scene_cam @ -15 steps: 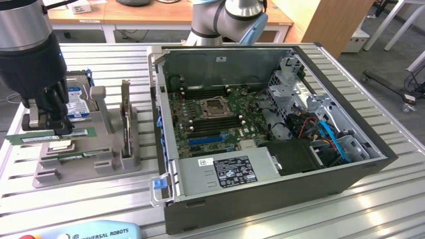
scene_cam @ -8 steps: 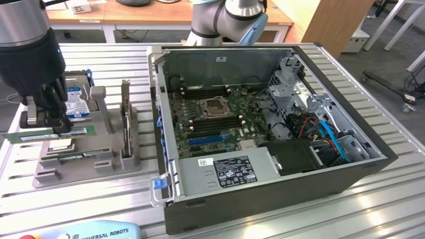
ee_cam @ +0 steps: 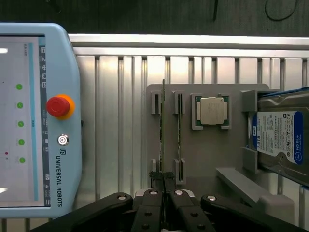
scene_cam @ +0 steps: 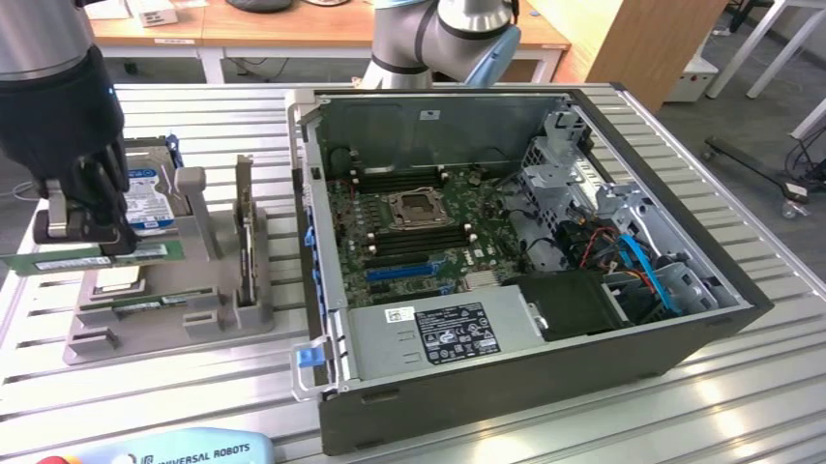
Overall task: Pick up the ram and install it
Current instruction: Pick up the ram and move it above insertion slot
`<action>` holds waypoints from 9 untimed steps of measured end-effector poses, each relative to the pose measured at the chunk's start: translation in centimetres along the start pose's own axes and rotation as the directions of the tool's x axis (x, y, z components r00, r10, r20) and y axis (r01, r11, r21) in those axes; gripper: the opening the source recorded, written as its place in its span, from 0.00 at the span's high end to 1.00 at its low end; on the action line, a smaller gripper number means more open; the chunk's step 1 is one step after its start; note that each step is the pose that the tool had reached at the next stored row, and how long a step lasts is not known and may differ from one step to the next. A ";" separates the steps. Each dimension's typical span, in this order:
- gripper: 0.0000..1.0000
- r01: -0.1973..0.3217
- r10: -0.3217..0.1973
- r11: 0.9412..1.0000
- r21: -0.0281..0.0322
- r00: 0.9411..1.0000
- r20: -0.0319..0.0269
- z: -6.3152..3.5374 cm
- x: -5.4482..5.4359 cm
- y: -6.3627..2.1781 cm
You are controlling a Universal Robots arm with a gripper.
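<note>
Near the counter's edge on the exterior view's left: black two-finger gripper (scene_cam: 84,240), jaws narrow and pinched onto the long thin green circuit-board ram stick (scene_cam: 149,252). Ram held edge-up, flat sides to the fingers, riding above the grey plastic parts holder (scene_cam: 246,311), apparently clear of its slots. Gripped right of the stick's middle, with the longer free end poking toward the exterior view's left.

Wrist view: same gripper (ee_cam: 164,192) closed on the ram (ee_cam: 163,125), seen edge-on as a thin line. Lined up over the holder's outermost slot pair, beside a second green memory stick (ee_cam: 179,130) seated in the neighbouring slot.

Also on the holder: small square silver processor chip (scene_cam: 119,281) and silver-blue boxy hard drive (scene_cam: 151,193) standing at its back.

Further right, mid-counter: open dark grey computer case (scene_cam: 516,387) lying on its side, green motherboard (scene_cam: 387,246) facing up. Long black memory slots (scene_cam: 410,235) beside the square metal processor socket (scene_cam: 416,208).

Key relation: slots well apart from the gripper, off to the exterior view's right and inside the case walls. Ram's long axis roughly left-right in that view, and slots look close to parallel with it, so probably little twist between them; judged, not certain. Slatted aluminium counter (scene_cam: 722,406) under everything.
</note>
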State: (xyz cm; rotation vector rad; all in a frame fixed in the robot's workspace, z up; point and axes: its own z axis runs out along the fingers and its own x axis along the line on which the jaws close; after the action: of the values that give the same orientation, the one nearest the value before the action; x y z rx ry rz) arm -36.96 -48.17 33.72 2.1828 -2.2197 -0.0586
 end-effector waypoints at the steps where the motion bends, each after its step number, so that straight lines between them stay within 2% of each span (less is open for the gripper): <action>1: 0.88 0.000 0.000 1.000 0.000 1.000 0.000 -0.07 0.0 0.00; 9: 0.88 0.000 0.000 1.000 0.000 1.000 -0.005 -0.56 0.0 0.03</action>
State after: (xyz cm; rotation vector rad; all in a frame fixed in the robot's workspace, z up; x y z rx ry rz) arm -36.96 -48.14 34.28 2.1804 -2.2174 -0.0529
